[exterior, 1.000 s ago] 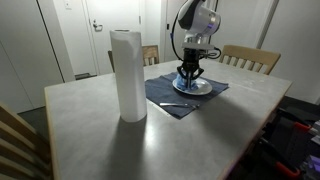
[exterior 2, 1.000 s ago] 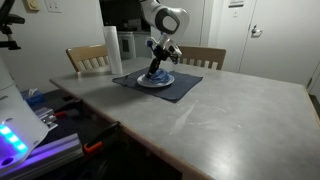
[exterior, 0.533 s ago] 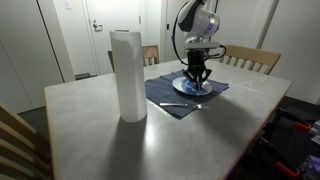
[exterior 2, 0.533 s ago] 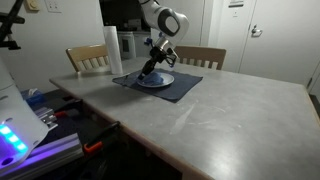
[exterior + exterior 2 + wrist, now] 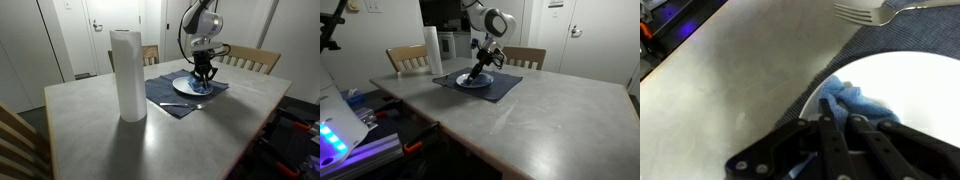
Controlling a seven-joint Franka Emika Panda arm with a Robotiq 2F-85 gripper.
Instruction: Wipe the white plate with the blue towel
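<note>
While it stands upright on the smooth, mottled grey table point(image 5: 80, 130), the tall white cylindrical paper roll point(image 5: 127, 75) sits at the left of an exterior view, well apart from the other items. To its right, a dark blue rectangular cloth placemat point(image 5: 160, 93) lies flat on the table. A slim silver metal fork point(image 5: 181, 104) lies along the mat's near edge, just beside the round glossy white plate point(image 5: 185, 86), which sits on the mat. The black gripper point(image 5: 204, 74) points down at a slant onto the plate's right part. In the wrist view its fingers point(image 5: 828, 125) are drawn narrow, pinching the crumpled, soft blue towel point(image 5: 856, 102), which presses on the plate's surface near the rim. A light wooden slatted chair point(image 5: 250, 58) stands behind the table at far right.
</note>
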